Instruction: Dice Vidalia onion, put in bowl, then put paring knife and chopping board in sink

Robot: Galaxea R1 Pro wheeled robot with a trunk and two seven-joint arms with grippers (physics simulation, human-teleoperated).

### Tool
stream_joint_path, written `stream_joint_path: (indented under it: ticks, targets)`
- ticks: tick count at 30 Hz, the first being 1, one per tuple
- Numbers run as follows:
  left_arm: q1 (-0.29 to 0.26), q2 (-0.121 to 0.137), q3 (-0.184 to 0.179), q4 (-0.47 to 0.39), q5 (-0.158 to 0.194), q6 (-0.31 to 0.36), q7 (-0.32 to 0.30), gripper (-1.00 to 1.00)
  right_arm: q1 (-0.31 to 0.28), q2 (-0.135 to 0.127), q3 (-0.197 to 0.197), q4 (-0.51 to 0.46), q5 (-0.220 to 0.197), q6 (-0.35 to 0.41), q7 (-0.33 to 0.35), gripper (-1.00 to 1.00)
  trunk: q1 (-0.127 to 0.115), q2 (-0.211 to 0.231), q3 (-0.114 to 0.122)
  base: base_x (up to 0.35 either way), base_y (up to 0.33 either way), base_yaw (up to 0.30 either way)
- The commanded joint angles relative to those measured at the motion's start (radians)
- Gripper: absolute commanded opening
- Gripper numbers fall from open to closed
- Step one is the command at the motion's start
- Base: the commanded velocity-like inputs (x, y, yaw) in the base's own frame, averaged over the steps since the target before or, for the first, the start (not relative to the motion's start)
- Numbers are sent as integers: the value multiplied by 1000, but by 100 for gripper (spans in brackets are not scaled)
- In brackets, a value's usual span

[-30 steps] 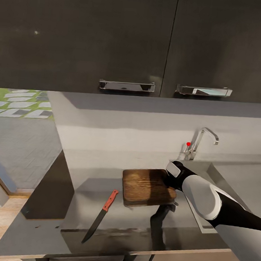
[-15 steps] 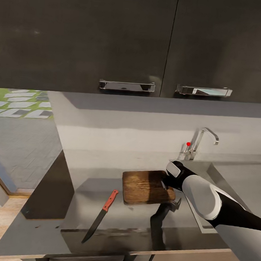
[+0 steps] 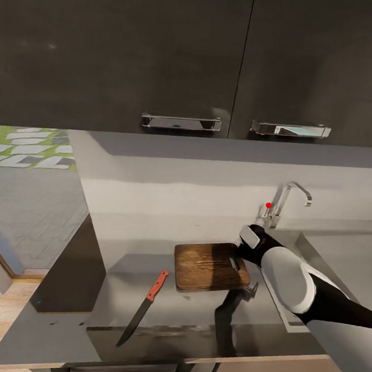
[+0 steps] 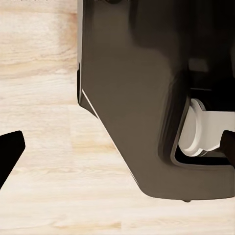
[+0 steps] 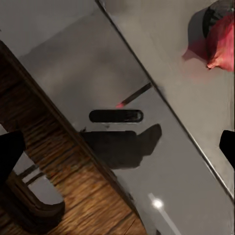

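The dark brown chopping board (image 3: pixel 207 266) lies flat on the grey countertop (image 3: pixel 85 323), its slot end toward the sink (image 3: pixel 315 249). Left of the board lies the paring knife (image 3: pixel 143 307), orange-red handle toward the wall. My right arm (image 3: pixel 288 278) reaches over the board's slot end. In the right wrist view my right gripper (image 5: pixel 117 152) is open, above the strip between the board (image 5: pixel 54 176) and the sink basin (image 5: pixel 161 58). The pinkish-red Vidalia onion (image 5: pixel 223 41) rests in that basin. My left gripper (image 4: pixel 117 152) is open over the wood floor. The bowl is out of view.
A chrome tap (image 3: pixel 288 202) with a red knob stands behind the sink. Glossy dark upper cabinets (image 3: pixel 162 55) hang over the counter. A dark reflection lies at the counter's left end. In the left wrist view, the robot's dark base (image 4: pixel 142 98) stands on the floor.
My right wrist has drawn back a little toward the tap, uncovering the board's slot end. The knife has not moved.
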State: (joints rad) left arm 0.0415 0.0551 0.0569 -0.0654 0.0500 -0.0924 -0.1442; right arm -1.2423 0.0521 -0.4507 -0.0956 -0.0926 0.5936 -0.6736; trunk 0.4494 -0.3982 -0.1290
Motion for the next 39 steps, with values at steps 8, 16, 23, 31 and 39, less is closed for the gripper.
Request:
stream_joint_path:
  ticks: [8, 16, 23, 31, 39]
  targets:
    - [0, 0, 6, -2, 5, 0, -6, 100, 0, 70, 6, -277, -10, 173, -9, 100, 1, -2, -2, 0, 0, 0]
    - [1, 0, 6, -3, 5, 0, -6, 100, 0, 116, 33, -426, -11, 274, -9, 100, 1, -2, -2, 0, 0, 0]
    - [1, 1, 6, -4, 5, -7, -6, 100, 0, 122, 116, -449, -12, 266, 19, 100, 1, -2, -2, -4, 0, 0]
    - [0, 4, 10, -8, 6, -13, -6, 100, 0, 122, 206, -430, 16, 105, 275, 100, 1, -2, -2, -240, 0, 0]
    - [0, 5, 9, -7, 7, -15, -6, 100, 0, 122, 211, -411, 96, 51, 349, 100, 1, -2, -2, -331, 0, 0]
